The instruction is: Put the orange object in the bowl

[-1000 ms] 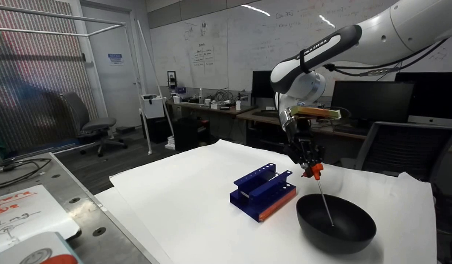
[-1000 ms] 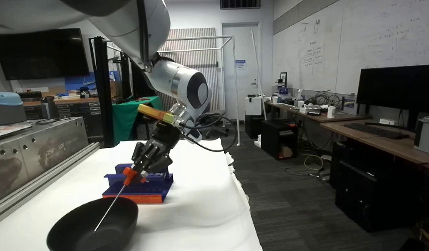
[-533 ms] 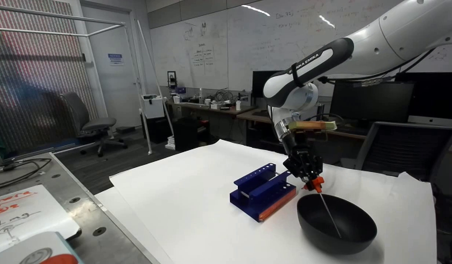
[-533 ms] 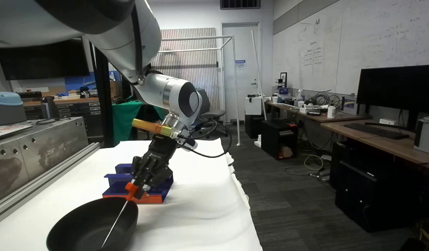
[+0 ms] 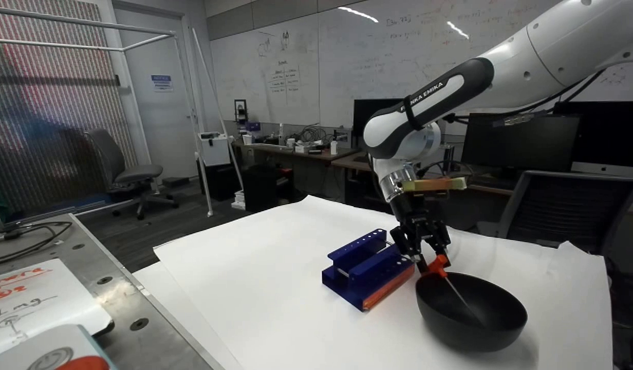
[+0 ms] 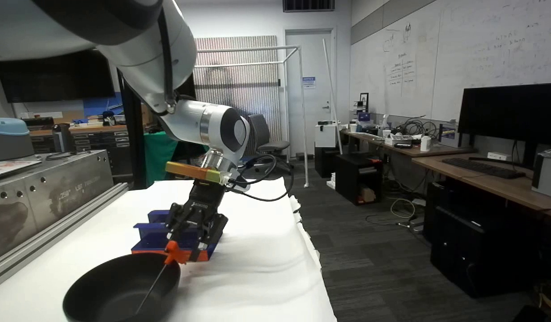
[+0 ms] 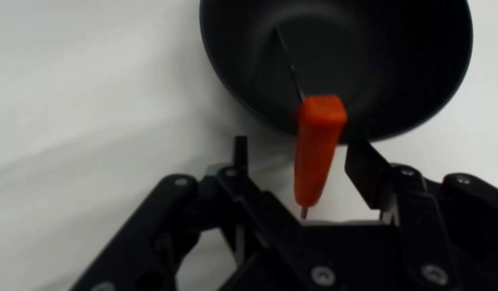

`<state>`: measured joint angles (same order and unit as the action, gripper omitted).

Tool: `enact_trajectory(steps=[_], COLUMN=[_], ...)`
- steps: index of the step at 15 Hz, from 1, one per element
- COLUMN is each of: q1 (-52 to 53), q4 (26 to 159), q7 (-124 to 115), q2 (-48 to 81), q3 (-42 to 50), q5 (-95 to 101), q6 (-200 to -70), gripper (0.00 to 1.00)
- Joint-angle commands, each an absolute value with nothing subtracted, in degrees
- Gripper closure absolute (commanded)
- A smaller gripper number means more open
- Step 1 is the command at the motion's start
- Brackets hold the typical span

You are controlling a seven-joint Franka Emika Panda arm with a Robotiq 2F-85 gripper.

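The orange object (image 7: 317, 149), an orange-red T-shaped handle with a thin metal shaft, leans in the black bowl (image 7: 418, 60). Its shaft slants down across the dark inside, while the handle (image 5: 438, 265) is over the near rim; whether it touches the rim I cannot tell. My gripper (image 6: 186, 243) is just above the handle with its jaws apart. In the wrist view the handle lies between the fingers (image 7: 241, 151), with a gap showing on each side. The bowl (image 6: 90, 290) stands upright on the white-covered table.
A blue slotted rack (image 5: 362, 275) with an orange base strip is on the table close beside the bowl and gripper. A metal bench (image 6: 52, 197) runs along the table's side. Monitors (image 5: 522, 141) and an office chair (image 5: 568, 210) stand behind the table.
My gripper has moved down toward the bowl and its jaws have parted, letting go of the orange object. The handle has dropped and tipped at the rim, and the shaft lies farther into the bowl.
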<state>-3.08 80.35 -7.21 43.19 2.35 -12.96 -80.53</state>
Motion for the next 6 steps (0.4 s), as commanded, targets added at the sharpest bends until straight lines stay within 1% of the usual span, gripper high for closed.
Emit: enact_trajectory(steps=[1, 2, 6], q1=[-2.7, -2.7, -3.2], q4=[84.9, 86.1, 89.9], q7=[-3.6, -3.0, -2.2], q2=[37.1, 35.2, 27.2], q3=[1.7, 1.5, 0.6], q5=[-12.0, -12.4, -14.8], q6=[-87.2, -89.7, -97.6], gripper=[0.03, 0.0, 0.0])
